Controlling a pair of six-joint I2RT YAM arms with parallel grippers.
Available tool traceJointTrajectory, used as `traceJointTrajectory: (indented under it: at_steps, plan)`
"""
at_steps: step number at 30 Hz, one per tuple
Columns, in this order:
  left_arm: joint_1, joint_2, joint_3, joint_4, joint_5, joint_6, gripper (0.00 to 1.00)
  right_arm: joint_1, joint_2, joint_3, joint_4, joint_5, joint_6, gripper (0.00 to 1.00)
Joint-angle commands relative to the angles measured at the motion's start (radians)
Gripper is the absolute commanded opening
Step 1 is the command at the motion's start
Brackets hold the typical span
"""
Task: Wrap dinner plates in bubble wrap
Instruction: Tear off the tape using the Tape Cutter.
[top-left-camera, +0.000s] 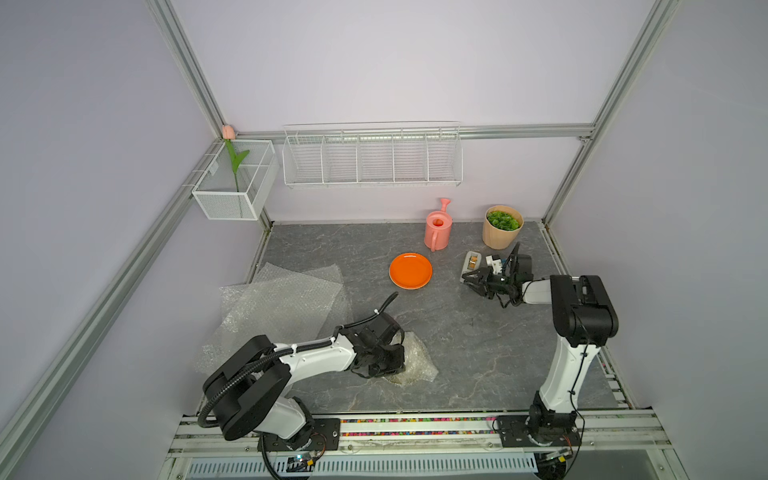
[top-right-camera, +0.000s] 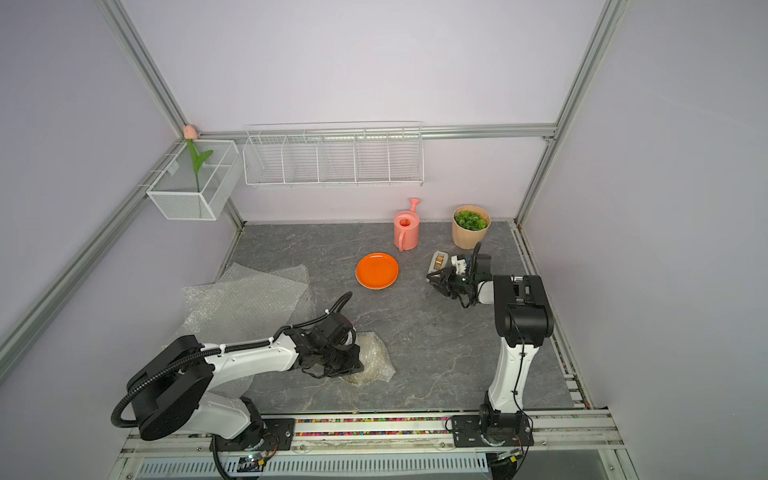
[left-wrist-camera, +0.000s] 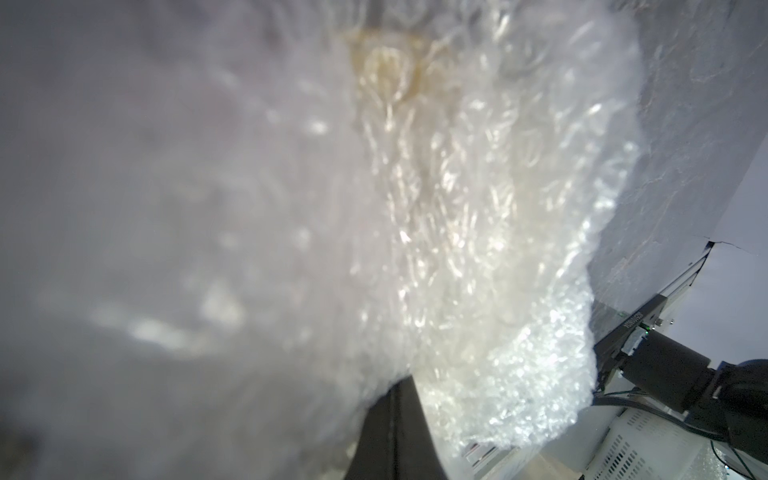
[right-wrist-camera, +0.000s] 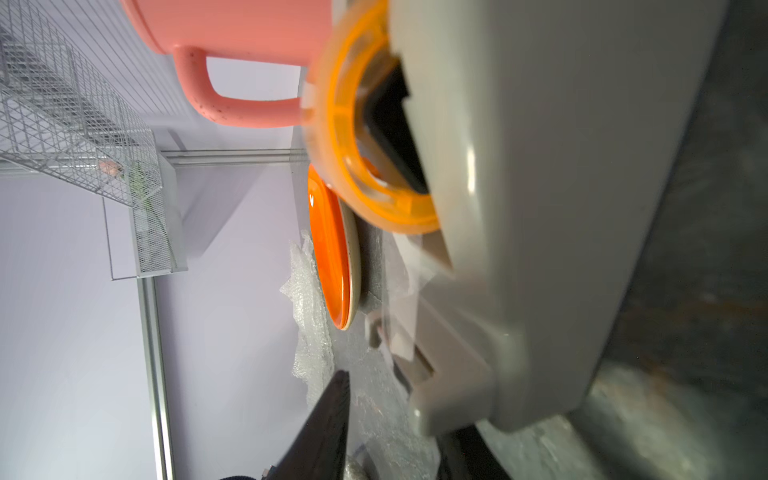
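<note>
Only by the right wrist view is a tape strip (right-wrist-camera: 409, 291) being shown beside the spread right gripper (top-left-camera: 470, 281), while one bubble wrap bundle (top-left-camera: 417, 357), nearer than the one orange plate (top-left-camera: 410, 270), is being pressed by the closed left gripper (top-left-camera: 386, 369).

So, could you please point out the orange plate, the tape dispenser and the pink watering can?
orange plate (top-left-camera: 410, 270), in a top view, the middle of its face.
tape dispenser (right-wrist-camera: 561, 208), in the right wrist view, its grey side wall.
pink watering can (top-left-camera: 439, 235), in a top view, its body.
</note>
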Motion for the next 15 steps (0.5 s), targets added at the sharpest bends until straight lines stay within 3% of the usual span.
traceJointTrajectory:
  at_steps: [1, 8, 11, 15]
  plan:
    - [-0.004, 0.027, -0.035, -0.130, -0.032, -0.006, 0.00, -0.009, 0.013, -0.003, -0.001, 0.017, 0.007, 0.31]
    - [-0.004, 0.029, -0.041, -0.124, -0.031, -0.007, 0.00, -0.007, 0.008, -0.013, -0.032, 0.028, -0.002, 0.08]
    - [-0.004, 0.029, -0.042, -0.128, -0.030, -0.003, 0.00, -0.003, 0.004, -0.011, -0.112, 0.048, -0.028, 0.07]
    - [-0.005, 0.027, -0.053, -0.117, -0.030, -0.009, 0.00, 0.005, -0.002, 0.015, -0.354, 0.137, -0.117, 0.07]
